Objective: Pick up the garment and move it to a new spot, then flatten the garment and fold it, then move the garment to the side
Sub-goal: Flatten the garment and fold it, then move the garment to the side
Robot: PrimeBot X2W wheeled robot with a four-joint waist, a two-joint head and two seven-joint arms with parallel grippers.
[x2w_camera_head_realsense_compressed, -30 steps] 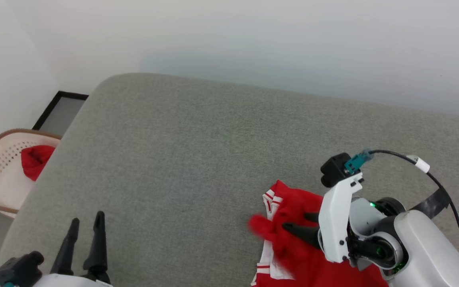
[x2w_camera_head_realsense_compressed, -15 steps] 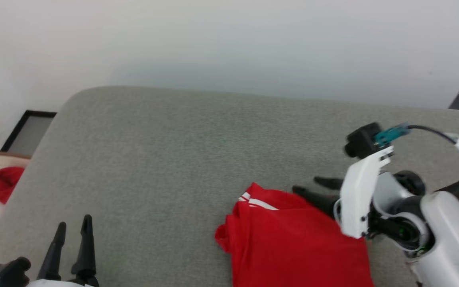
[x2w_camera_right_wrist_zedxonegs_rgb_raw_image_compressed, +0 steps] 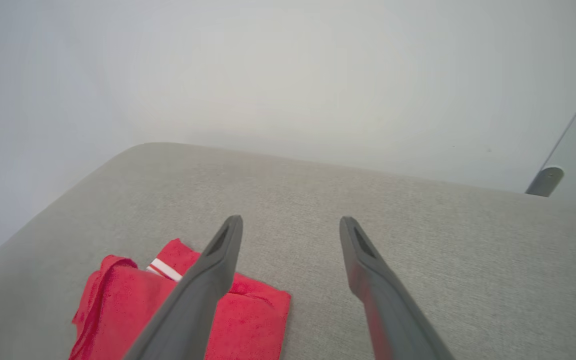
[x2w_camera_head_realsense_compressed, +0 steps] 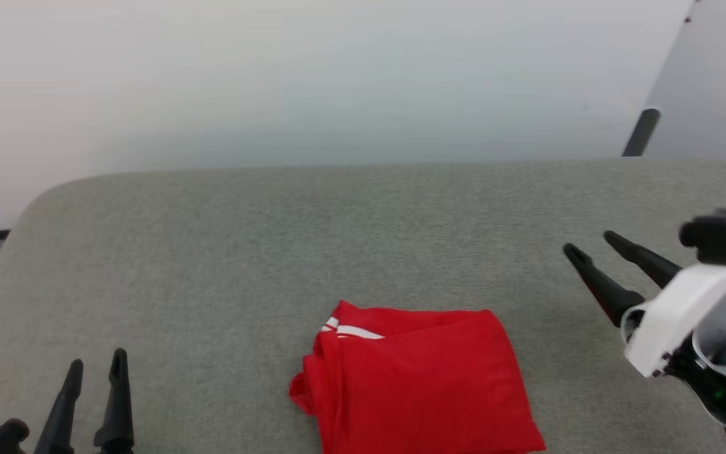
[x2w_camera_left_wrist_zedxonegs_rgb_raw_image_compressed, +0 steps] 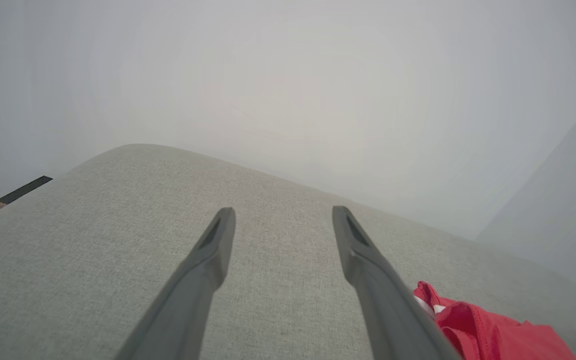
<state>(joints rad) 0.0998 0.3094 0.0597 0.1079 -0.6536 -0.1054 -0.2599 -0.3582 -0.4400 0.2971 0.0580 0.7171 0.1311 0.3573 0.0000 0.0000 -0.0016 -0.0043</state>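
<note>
Two hands are standing fully spread and holding nothing: the left hand is hovering at the near left corner of the grey padded surface, and the right hand is hanging to the right of the garment, well apart from it, fingers pointing away toward the wall.

The garment is lying as a folded red packet on the near middle of the padding, rumpled along its left edge. A white trim band is peeking out at its far left corner.

Judgement: folding is looking done; the move to the side is looking like the step in hand.

- Each hand should be coming in low at opposite edges and pinching through all the layers, not just the top one.
- Lifting only slightly and travelling level should be keeping the fold from falling open.
- The loose left edge is looking likeliest to drag or unfold.

Writing: no brand, label or lettering is showing on the upturned face.
</note>
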